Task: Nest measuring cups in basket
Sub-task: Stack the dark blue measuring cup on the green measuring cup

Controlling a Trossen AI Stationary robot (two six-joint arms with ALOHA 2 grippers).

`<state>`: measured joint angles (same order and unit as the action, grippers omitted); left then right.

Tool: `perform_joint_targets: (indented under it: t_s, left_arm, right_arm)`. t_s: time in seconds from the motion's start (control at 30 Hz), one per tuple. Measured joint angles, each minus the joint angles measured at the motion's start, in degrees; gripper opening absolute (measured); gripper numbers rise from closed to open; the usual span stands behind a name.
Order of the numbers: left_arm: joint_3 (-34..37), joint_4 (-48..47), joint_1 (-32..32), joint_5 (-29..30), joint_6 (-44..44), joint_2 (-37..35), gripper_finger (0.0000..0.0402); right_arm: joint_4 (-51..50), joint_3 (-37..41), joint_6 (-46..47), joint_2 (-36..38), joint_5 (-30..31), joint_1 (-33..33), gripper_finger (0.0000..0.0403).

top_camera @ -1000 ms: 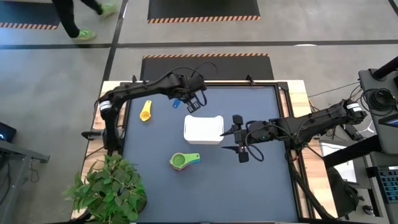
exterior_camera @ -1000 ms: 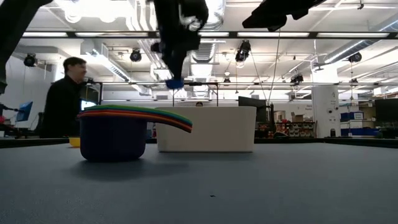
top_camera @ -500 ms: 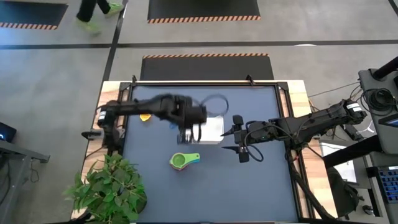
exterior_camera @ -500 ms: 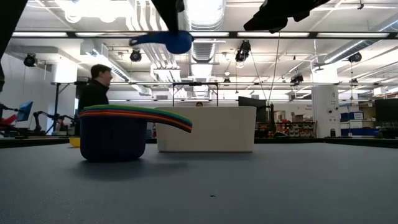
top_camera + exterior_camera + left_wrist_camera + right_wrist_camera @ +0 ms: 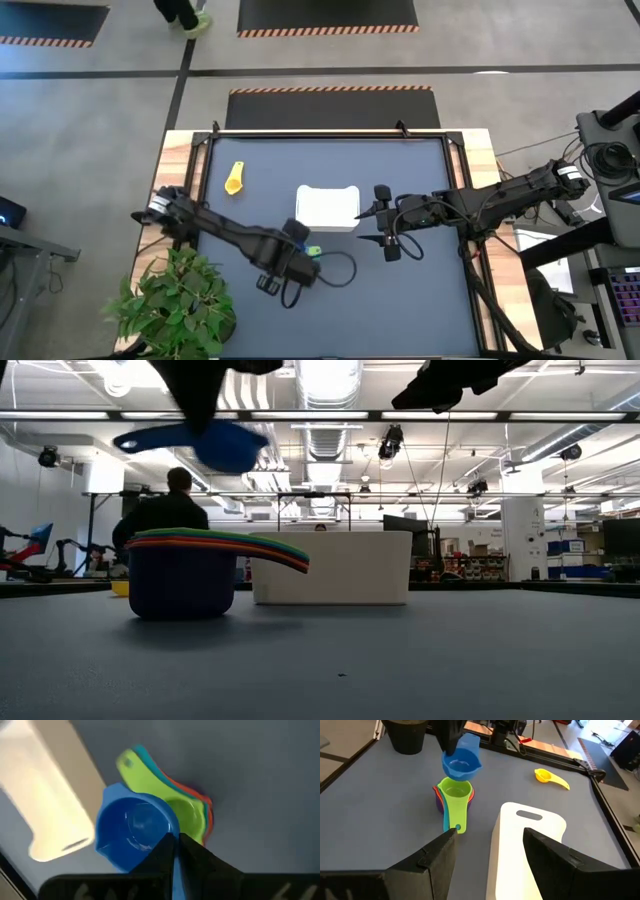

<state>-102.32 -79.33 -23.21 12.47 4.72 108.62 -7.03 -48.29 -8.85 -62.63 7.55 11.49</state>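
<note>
Holding the blue cup point(image 5: 461, 762) by its handle in closed left jaws just above the green-topped stack point(image 5: 454, 795), lower it level and centred before releasing; right jaws half open, idle beside the basket point(image 5: 327, 207).

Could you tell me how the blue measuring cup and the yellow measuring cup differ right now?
The blue cup is held in the air by the left claw, over the nested stack; the yellow cup lies alone on the table. The blue cup looks clearly larger than the yellow one. Neither is in the basket; both are handled scoops.
</note>
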Motion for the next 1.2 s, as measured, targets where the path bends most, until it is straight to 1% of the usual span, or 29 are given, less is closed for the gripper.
perform_joint_targets:
  t_s: [0.17,0.4,0.47,0.57,0.6,0.63,0.77,0.83,0.9,0.93,1.0,1.07,1.13,1.2]
  left_arm:
    - [3.36,-1.18,-2.66,0.15,2.59,0.02,0.0001]
    - [3.58,-1.03,-3.75,0.50,16.05,0.02,0.0001]
    - [3.58,-1.12,-3.75,0.36,22.52,0.02,0.0001]
    - [3.60,-2.94,-3.86,-0.41,37.32,0.02,0.0001]
    - [3.61,-3.93,-3.86,-1.73,41.29,0.02,0.0001]
    - [3.77,-4.53,-3.86,-3.09,44.41,0.02,0.0001]
    - [5.43,-5.20,-3.59,-3.93,53.97,0.02,0.0001]
    - [6.38,-6.73,-3.53,-4.00,63.26,0.02,0.0001]
    - [6.85,-8.40,-3.59,-3.98,74.96,0.02,0.0001]
    - [7.00,-8.92,-3.63,-3.97,77.48,0.02,0.0001]
    - [6.98,-8.64,-3.65,-2.68,78.41,0.02,0.0000]
    - [6.86,-8.59,-3.64,-0.04,80.95,0.02,0.0000]
    - [6.86,-8.61,-3.60,3.67,86.29,0.02,0.0000]
    - [6.98,-8.55,-3.53,6.04,92.23,0.02,0.0000]
  right_arm:
    - [0.03,0.00,-0.33,0.00,0.00,0.00,0.0215]
    - [0.07,0.00,-0.21,0.00,0.02,0.00,0.0215]
    - [0.07,0.00,-0.19,0.00,0.02,0.00,0.0215]
    - [0.07,0.00,-0.19,0.00,0.02,0.00,0.0215]
    - [0.07,0.00,-0.19,0.00,0.02,0.00,0.0215]
    - [0.07,0.00,-0.19,0.00,0.02,-0.01,0.0215]
    - [0.11,0.00,0.25,0.00,0.04,-0.02,0.0215]
    - [0.16,-0.01,0.38,0.00,0.04,-0.01,0.0215]
    - [0.42,0.00,0.83,0.00,0.04,-0.02,0.0215]
    - [0.48,0.00,1.09,0.00,0.04,-0.02,0.0215]
    - [0.51,0.00,1.39,-0.02,0.07,-0.02,0.0215]
    - [0.51,0.00,1.41,-0.01,0.07,-0.02,0.0215]
    - [0.51,0.00,1.41,-0.01,0.07,-0.02,0.0215]
    - [0.51,0.00,1.41,-0.02,0.07,-0.02,0.0215]
